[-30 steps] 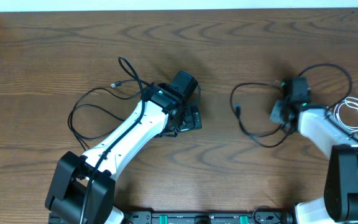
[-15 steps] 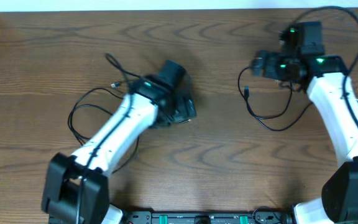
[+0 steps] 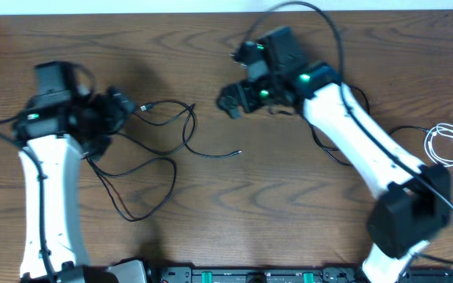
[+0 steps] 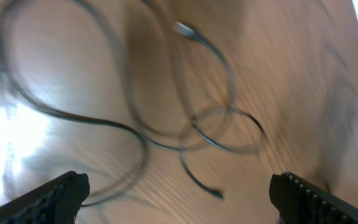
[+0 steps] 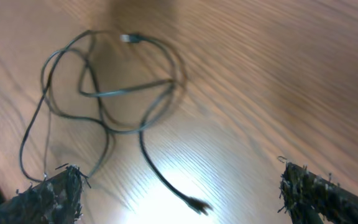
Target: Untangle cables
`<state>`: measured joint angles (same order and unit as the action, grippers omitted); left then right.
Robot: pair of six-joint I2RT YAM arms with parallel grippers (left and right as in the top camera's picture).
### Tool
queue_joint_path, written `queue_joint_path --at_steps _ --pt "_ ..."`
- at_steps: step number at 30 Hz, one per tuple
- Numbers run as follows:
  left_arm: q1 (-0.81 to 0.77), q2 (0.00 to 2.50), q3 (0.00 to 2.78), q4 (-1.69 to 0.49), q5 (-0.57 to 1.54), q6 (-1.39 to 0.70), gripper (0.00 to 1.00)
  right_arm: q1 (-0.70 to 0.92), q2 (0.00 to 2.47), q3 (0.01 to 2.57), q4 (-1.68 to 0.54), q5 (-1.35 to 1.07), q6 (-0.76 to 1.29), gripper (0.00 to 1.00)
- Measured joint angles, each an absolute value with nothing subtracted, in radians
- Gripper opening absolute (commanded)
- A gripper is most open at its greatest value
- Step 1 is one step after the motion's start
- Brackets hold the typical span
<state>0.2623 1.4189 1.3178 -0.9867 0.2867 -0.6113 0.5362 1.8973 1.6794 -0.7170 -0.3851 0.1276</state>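
wood-grain counter (image 3: 289, 212), overhead: the black cables (image 3: 185, 130) sprawl left to right between your two released, empty claws, the tangle just beside your left claw (image 3: 118, 108), nearer than your right claw (image 3: 228, 101); the white cable (image 3: 449, 145) lies well apart, far right

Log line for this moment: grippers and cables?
left gripper open, empty | right gripper open, empty | black cable loose, looped | white cable coiled far right, untouched

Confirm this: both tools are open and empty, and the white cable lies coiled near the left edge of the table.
Wrong side: the white cable lies coiled near the right edge of the table, as the overhead view shows. The left tool and right tool are indeed open and empty.
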Motion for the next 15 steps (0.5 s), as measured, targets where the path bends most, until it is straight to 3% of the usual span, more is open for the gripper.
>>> queue_joint_path --at_steps 8,15 --pt "0.461 1.459 1.23 -0.982 0.233 -0.566 0.98 0.677 2.082 1.845 -0.619 -0.381 0.048 0.99" --pt "0.492 1.561 1.081 -0.876 0.218 -0.557 0.98 0.779 2.217 1.846 -0.462 -0.356 0.017 0.99"
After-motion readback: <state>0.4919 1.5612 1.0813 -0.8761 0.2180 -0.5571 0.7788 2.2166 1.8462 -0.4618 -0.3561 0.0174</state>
